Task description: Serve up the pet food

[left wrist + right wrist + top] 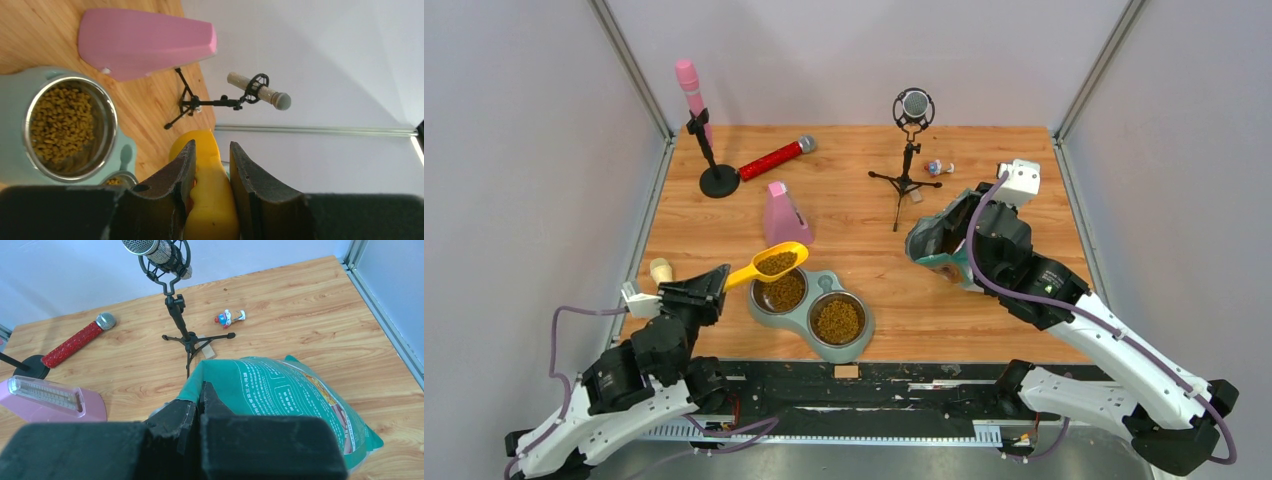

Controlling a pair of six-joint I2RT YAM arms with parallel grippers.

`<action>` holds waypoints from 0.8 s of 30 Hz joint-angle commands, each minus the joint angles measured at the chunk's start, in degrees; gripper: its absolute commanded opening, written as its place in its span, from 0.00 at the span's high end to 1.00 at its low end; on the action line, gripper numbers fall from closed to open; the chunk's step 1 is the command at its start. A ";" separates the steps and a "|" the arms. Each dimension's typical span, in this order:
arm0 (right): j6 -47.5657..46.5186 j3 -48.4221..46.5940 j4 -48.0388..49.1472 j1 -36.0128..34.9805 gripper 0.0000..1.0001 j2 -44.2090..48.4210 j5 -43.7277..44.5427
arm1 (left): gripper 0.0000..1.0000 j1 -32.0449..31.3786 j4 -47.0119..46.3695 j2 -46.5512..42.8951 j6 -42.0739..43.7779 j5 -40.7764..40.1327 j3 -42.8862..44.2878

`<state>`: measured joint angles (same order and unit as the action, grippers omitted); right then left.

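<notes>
My left gripper point(720, 279) is shut on the handle of a yellow scoop point(767, 266), also seen in the left wrist view point(209, 190). The scoop is heaped with brown kibble point(776, 262) and hangs just above the left bowl point(781, 292) of a pale green double feeder point(861, 342). Both bowls hold kibble, the right bowl point(838, 320) too; both bowls show, one only in part, in the left wrist view. My right gripper point(202, 395) is shut on the open rim of the teal food bag point(285, 400), which stands at centre right point(939, 245).
A pink metronome point(784, 213) stands just behind the feeder. A microphone on a small tripod point(908, 150), a red glitter microphone point(774, 158), a pink microphone on a round stand point(704, 130) and a tiny toy figure point(938, 167) lie further back. A small cream object point(660, 269) sits at the left edge.
</notes>
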<state>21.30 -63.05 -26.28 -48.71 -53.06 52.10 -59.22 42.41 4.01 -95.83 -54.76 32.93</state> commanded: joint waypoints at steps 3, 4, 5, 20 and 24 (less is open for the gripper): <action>-0.25 -3.27 8.79 -0.38 1.00 1.31 2.12 | 1.00 0.12 12.36 -0.22 -1.74 -6.75 4.18; -0.29 -3.31 8.79 -0.34 1.00 1.29 2.13 | 1.00 0.08 13.18 0.45 -1.82 -6.93 4.53; -0.29 -3.39 8.81 -0.34 1.00 1.27 2.21 | 1.00 0.12 14.99 0.86 -2.10 -7.07 5.24; -0.80 -2.86 8.79 -0.34 1.00 1.48 2.82 | 1.00 0.12 26.24 10.62 -3.27 -9.88 9.11; -1.12 -2.94 8.79 -0.40 1.00 1.21 2.91 | 1.00 0.14 27.45 12.81 -2.91 -9.81 9.66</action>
<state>20.18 -63.05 -25.89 -48.71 -53.06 53.01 -59.22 68.10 14.70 -97.45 -60.64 40.05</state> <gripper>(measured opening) 0.015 0.348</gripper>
